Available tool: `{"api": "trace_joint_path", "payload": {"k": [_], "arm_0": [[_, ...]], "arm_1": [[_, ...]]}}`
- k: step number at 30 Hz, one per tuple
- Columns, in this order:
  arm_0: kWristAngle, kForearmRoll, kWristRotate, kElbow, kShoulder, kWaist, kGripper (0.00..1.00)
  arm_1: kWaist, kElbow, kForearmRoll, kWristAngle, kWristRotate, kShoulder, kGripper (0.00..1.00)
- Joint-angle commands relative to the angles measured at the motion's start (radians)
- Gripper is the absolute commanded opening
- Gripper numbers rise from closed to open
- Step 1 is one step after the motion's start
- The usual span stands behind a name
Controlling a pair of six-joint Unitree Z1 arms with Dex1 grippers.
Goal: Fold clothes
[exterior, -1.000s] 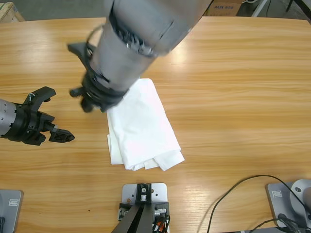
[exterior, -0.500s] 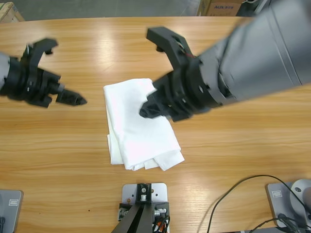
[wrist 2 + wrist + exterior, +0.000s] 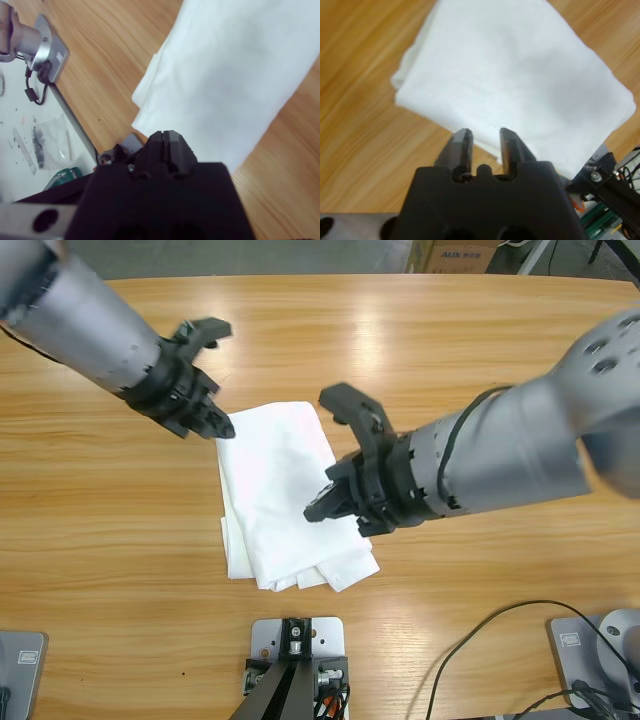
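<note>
The shirt (image 3: 285,500), folded at the middle of the table (image 3: 480,360), is judged soft, light and limp, best pinched through all layers at a corner, with the right gripper (image 3: 316,511) closed empty over it and the left gripper (image 3: 224,428) narrowly parted at its far corner.

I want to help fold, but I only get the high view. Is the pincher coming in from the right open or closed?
Observer: Closed. The right wrist view shows the right gripper with its jaws pressed together, over an edge of the white T-shirt.
Operator: And the other one, by the shirt's corner?
Observer: The left wrist view shows the left gripper with a small gap between its jaws, and the folded shirt lying just ahead of them.
</note>
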Motion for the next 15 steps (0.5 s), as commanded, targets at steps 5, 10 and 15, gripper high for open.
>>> {"api": "trace_joint_path", "payload": {"k": [5, 10, 15], "arm_0": [[-0.029, 0.004, -0.076, -0.047, 0.197, -0.010, 0.000], [-0.025, 0.004, -0.107, -0.045, 0.239, -0.010, 0.000], [-0.025, 0.005, -0.109, -0.041, 0.242, -0.006, 0.000]], "arm_1": [[-0.022, 0.110, -0.182, 0.051, 0.016, 0.158, 0.000], [-0.030, 0.157, -0.190, 0.011, 0.027, 0.162, 0.000], [-0.045, 0.198, -0.252, -0.002, 0.032, 0.209, 0.000]]}}
